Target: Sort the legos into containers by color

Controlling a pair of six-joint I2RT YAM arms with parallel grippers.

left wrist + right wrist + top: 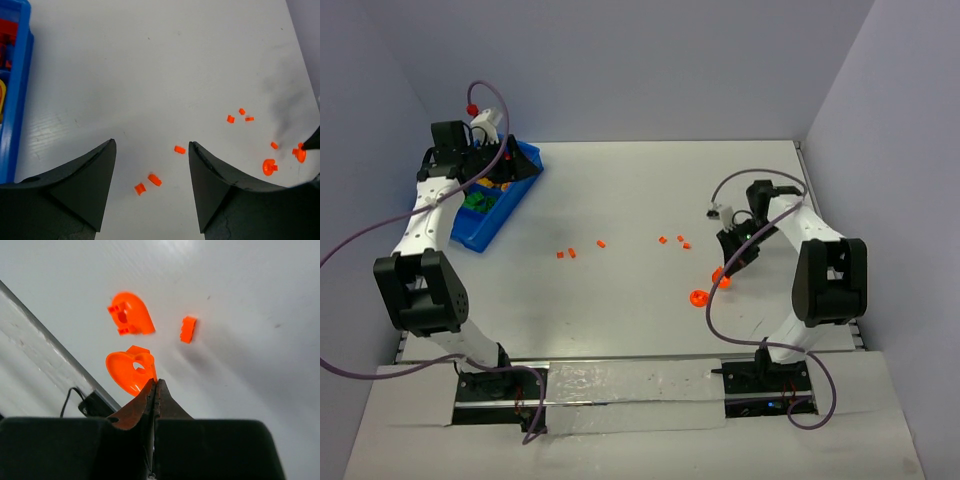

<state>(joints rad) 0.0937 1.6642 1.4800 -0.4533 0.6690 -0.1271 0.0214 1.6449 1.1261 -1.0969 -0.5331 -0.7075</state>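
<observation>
Blue plastic marks the compartmented bin at the far left of the table in the top view. Green and orange bricks are seen inside it, and the left gripper is held above it. Tiny orange bits are scattered mid-table. The right gripper is lowered near a rounded orange piece (a second rounded piece sits at its tips).

From the left wrist, the fingers are seen spread wide, with nothing between them.

From the right wrist, the jaws are seen pressed together, tips touching the second rounded piece's rim. Whether it is pinched cannot be told.
</observation>
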